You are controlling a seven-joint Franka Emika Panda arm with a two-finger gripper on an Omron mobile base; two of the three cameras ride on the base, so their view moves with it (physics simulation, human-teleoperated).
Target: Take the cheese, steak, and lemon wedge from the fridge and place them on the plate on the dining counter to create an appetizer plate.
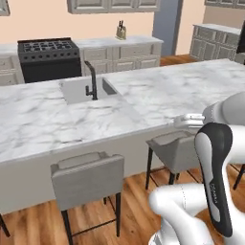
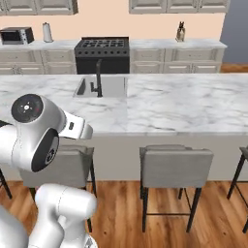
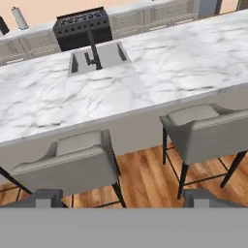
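Note:
The dining counter [image 1: 143, 95] [image 2: 184, 106] [image 3: 184, 63] is a long white marble island top with grey veins, stretching across in front of me. The marble I can see is bare apart from its inset sink [image 1: 76, 91] [image 3: 109, 53] and black faucet [image 1: 91, 79] [image 2: 99, 77] [image 3: 93, 48]. My gripper [image 3: 123, 198] is open, its two dark fingertips [image 3: 46, 197] wide apart with nothing between them. It hangs on the near side of the island, above the stools, looking down at the counter. The cheese, steak, lemon wedge, fridge and plate are out of view.
Grey stools [image 1: 88, 174] [image 1: 174, 148] [image 2: 177, 164] [image 3: 77, 164] [image 3: 208, 128] stand on the wooden floor along the island's near side. Behind it run wall counters with a black stove [image 1: 48, 57] [image 2: 102, 51], a microwave [image 2: 17, 35] and a knife block [image 1: 121, 31].

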